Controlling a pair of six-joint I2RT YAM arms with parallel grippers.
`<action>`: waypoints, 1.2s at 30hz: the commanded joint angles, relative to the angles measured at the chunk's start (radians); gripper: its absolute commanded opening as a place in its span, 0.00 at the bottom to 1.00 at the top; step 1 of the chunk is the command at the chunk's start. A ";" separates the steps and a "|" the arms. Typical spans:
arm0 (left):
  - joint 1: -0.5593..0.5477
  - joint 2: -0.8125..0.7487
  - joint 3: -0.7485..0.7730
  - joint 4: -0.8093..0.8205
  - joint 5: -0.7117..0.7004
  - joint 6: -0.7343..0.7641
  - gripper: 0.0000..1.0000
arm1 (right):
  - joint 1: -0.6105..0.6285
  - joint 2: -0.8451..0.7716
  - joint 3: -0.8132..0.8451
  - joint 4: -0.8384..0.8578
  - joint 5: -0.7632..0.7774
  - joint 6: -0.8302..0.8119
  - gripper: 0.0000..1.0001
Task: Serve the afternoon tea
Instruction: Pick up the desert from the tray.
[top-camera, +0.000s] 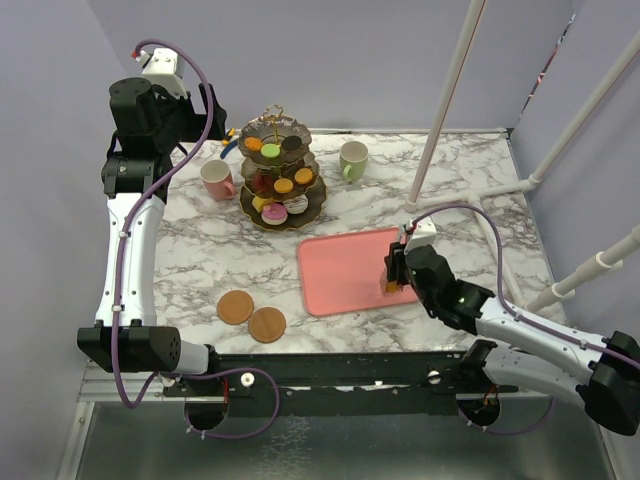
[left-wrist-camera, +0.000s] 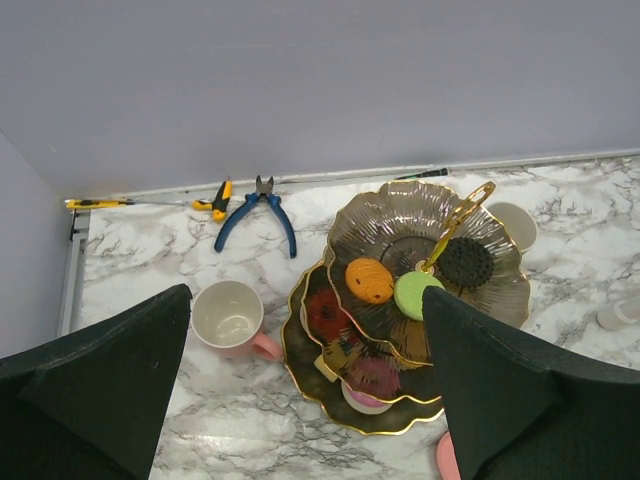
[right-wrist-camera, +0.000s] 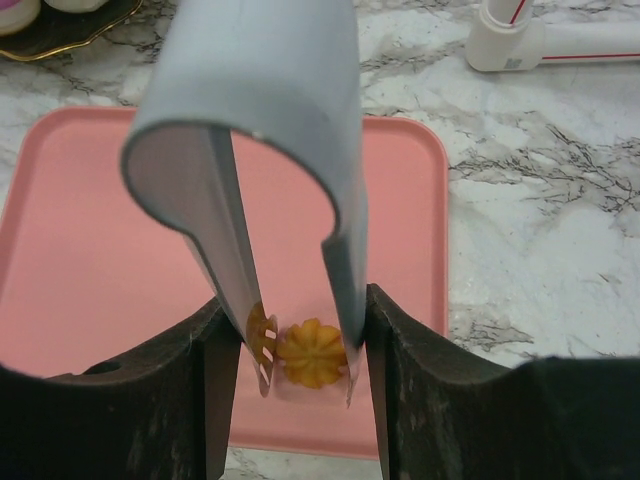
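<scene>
We grip tongs in our right gripper, their tips around an orange cookie at the tray's near edge; our left gripper gapes open, far-left of the tray.

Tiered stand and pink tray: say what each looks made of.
Tiered stand: likely dark glass or glazed ceramic, glossy; light glints on its scalloped ribs, with a gold rim. Pink tray: probably plastic, matte; uniform colour, rounded moulded lip.

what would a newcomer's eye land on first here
The dark three-tier stand loaded with colourful pastries, at the back of the marble table between a pink mug and a pale-green mug. Next, the flat pink tray nearer the front, where the right gripper holds tongs around an orange cookie.
</scene>
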 joint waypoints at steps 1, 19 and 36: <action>0.009 -0.002 0.019 0.018 0.026 0.006 0.99 | 0.005 0.044 0.007 0.008 -0.012 0.022 0.49; 0.009 -0.005 0.028 0.017 0.019 0.013 0.99 | 0.159 -0.003 -0.092 0.328 0.137 -0.176 0.13; 0.009 -0.008 0.033 0.018 0.017 0.022 0.99 | 0.169 0.117 0.210 0.604 0.047 -0.489 0.04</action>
